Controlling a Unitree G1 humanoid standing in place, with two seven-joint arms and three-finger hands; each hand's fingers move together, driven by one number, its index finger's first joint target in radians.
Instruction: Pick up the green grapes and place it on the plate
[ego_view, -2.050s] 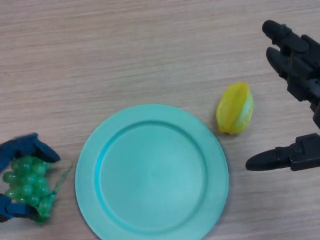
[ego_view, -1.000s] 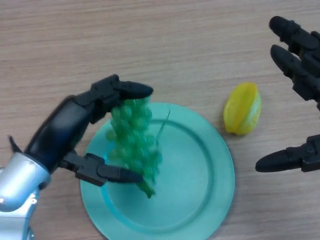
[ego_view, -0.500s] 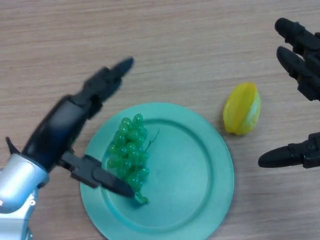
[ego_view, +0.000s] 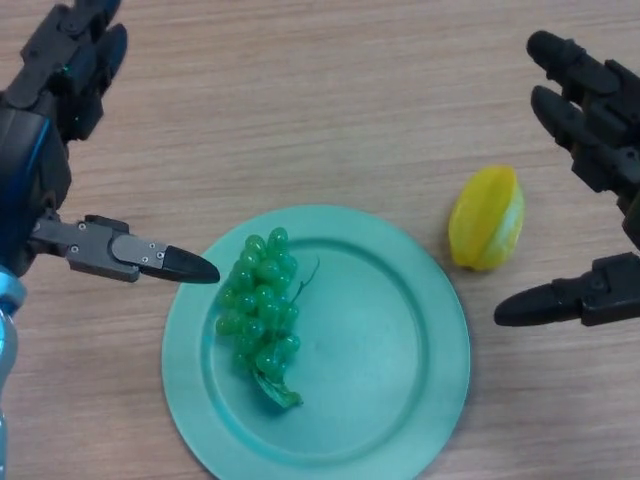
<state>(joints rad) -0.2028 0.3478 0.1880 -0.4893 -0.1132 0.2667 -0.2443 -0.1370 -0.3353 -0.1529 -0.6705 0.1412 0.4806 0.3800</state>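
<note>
Nearest you, a teal plate (ego_view: 400, 400) sits low in the centre of a wooden table (ego_view: 300, 100). The grapes (ego_view: 258, 308), a green bunch, lie on the plate's left half, inside the rim, with the stem end pointing toward the near edge. Nothing holds them.

Your left hand (ego_view: 40, 150) is at the left edge of the view. Its fingers are spread wide and grip nothing. The thumb (ego_view: 130, 256) points right, its tip well above the level of the bunch and over the plate's left rim. The tip does not touch the grapes.

To the right, a yellow starfruit (ego_view: 486, 231) lies on the table just off the plate's right rim. Your right hand (ego_view: 600, 170) hangs beyond it at the right edge, open and empty, its thumb low and its fingers high, apart from the fruit.

Judging from this, the placement looks done, so the risks lie in pulling away. If the left thumb drops as it leaves, it could snag the bunch and drag it toward the rim, or nudge the plate. Draw it up and left. The bunch sits off-centre, so a small push might roll it off. The right hand, if lowered, could knock the starfruit against the plate.
</note>
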